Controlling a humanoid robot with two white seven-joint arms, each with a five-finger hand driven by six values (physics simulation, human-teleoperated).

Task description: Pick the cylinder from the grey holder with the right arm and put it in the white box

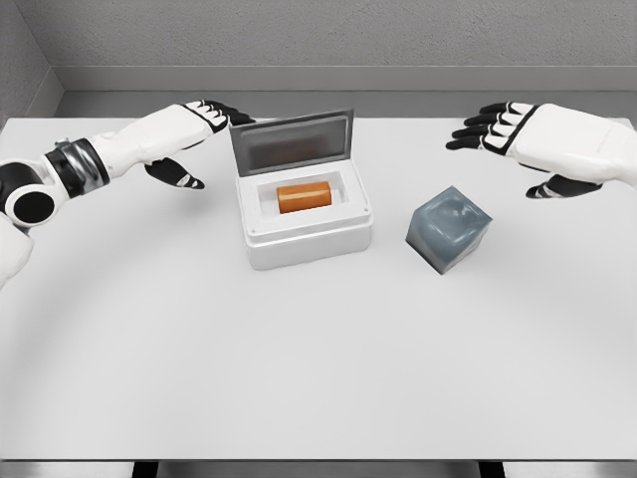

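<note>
An orange cylinder lies on its side inside the white box, whose grey lid stands open at the back. The grey holder, a translucent block, sits to the right of the box with nothing in it. My right hand hovers above and right of the holder, fingers spread, holding nothing. My left hand hangs just left of the box lid, fingers relaxed, thumb pointing down, touching nothing that I can see.
The white table spreads wide in front of the box and holder. Its far edge stops short of a grey wall behind both hands.
</note>
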